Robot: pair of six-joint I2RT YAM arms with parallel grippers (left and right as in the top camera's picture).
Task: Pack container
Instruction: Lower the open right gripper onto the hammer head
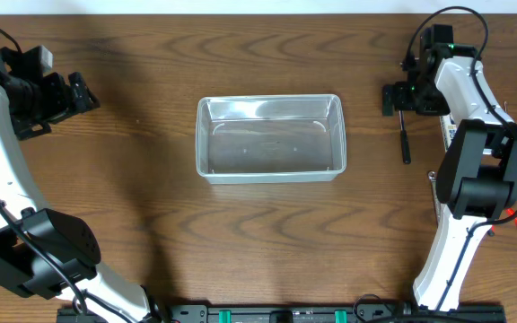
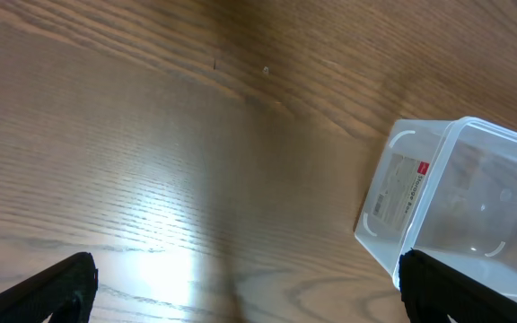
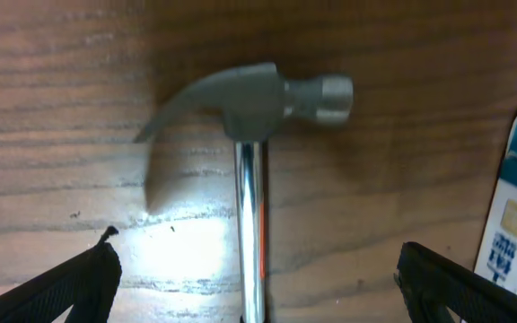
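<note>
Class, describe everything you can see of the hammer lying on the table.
The hammer is a claw hammer with a dull grey metal head: curved claw on one side, round striking face on the other. A shiny chrome shaft leads to a dark grip. It lies flat on the wooden table, to the right of the clear container in the overhead view and apart from it. The open right gripper hangs above, fingers either side of the shaft, not touching.

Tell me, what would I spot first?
The big clear container sits in the middle of the wooden table. On the right, a shiny hammer lies flat on the wood, with the right gripper open just above its handle.
</note>
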